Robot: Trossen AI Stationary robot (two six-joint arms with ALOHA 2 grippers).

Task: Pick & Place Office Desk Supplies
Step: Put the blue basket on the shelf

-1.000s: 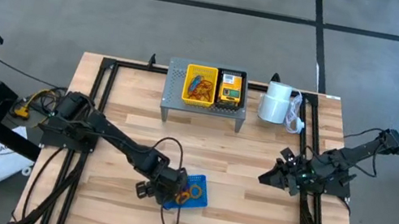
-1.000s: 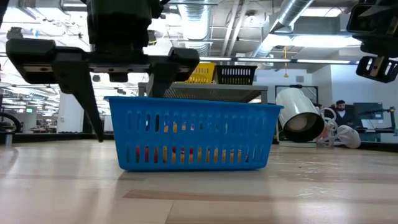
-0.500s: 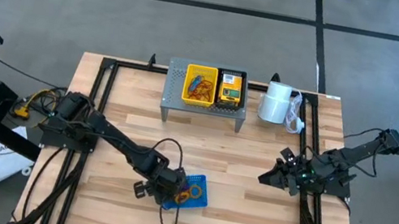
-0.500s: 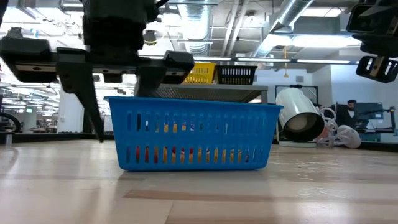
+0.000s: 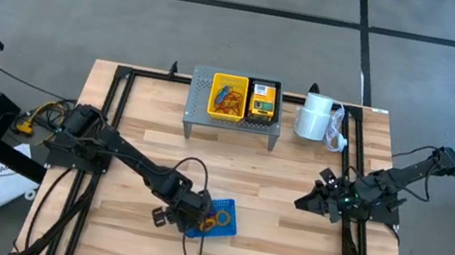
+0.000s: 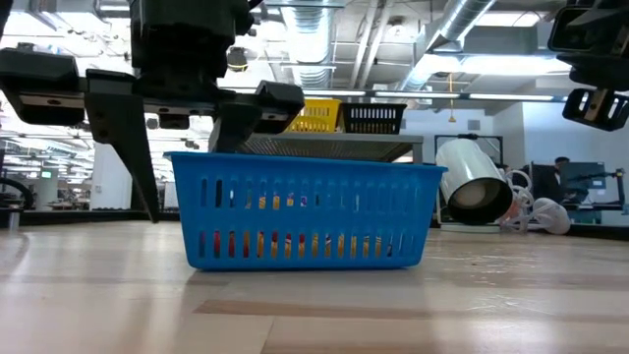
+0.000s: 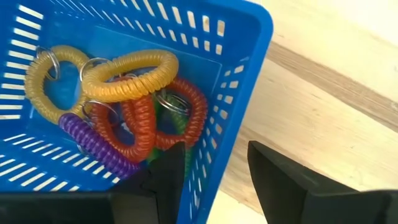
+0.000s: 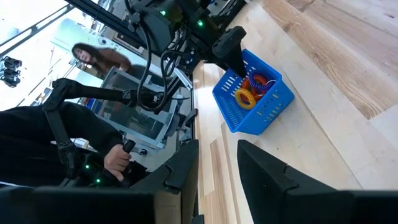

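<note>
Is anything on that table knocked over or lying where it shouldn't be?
Only the white hollow cylinder stands out: it lies on its side beside the grey shelf, with loose white stuff trailing next to it. The blue basket sits upright, its coiled loops all inside.

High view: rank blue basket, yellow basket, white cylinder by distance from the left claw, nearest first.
1. Blue basket, front centre, right at the left claw, one finger inside its wall and one outside.
2. Yellow basket, on the grey shelf at the back.
3. White cylinder, back right, beside the shelf.
</note>
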